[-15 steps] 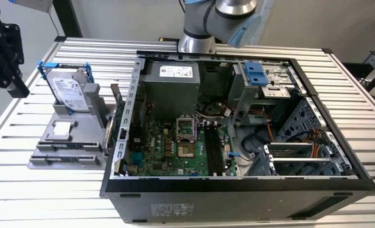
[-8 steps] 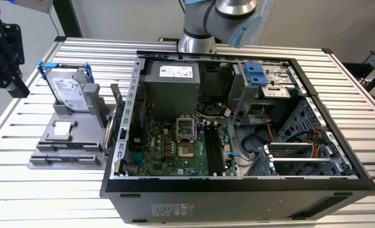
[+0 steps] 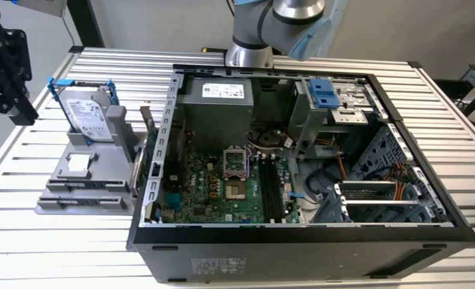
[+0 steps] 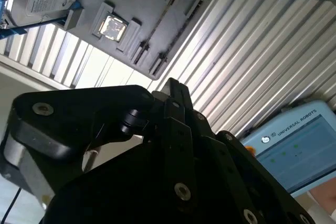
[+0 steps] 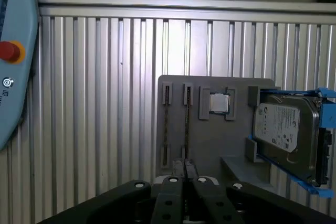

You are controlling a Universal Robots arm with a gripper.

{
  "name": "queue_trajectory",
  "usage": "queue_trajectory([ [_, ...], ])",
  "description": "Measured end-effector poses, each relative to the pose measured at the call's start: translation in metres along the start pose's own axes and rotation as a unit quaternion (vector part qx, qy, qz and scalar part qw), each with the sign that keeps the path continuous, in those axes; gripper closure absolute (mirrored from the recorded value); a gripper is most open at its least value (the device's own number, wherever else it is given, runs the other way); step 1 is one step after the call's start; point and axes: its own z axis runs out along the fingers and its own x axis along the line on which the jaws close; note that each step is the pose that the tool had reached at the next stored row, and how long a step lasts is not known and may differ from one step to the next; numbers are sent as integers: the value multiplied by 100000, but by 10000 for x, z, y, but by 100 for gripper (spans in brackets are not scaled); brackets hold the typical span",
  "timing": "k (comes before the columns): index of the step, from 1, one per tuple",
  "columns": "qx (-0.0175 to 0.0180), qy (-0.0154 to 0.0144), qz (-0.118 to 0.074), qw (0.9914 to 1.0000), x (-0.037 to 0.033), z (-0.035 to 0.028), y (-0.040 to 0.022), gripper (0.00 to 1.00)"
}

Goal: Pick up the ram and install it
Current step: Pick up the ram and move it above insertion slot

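The claw [image 5: 184, 166], pressed together on nothing, hangs above the ribbed worktop [image 5: 105, 103]. The ram [image 5: 187, 124] stands on edge in a slot of the gray holder [image 5: 210, 140], near a hard drive [image 5: 283, 127]. The holder lies just beside the open case [image 3: 301, 180].

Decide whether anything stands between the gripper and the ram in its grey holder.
Nothing visible does. In the first wrist view the gripper faces the ram, standing on edge in the grey holder, with only open air between. The hard drive sits off to the side on that holder.
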Motion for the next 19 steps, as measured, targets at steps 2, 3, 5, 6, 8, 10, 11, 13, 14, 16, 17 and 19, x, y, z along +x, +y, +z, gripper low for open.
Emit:
queue_trajectory([
  [2,2,-1,33,100000,0,0,0,0],
  [3,1,-1,55,100000,0,0,0,0],
  [5,4,-2,88,100000,0,0,0,0],
  [6,3,-1,107,100000,0,0,0,0],
  [8,3,3,123,100000,0,2,0,0],
  [10,-17,6,-186,100000,0,15,-1,0],
  [11,-34,11,-506,99999,0,23,-2,0],
  [13,-76,14,-1171,99993,1,54,-8,0],
  [14,-84,13,-1515,99988,1,73,-9,0],
  [16,-86,11,-1726,99985,2,110,-10,0],
  [17,-95,18,-1729,99985,3,127,-10,0],
  [19,-96,20,-1733,99985,4,164,-11,0],
])
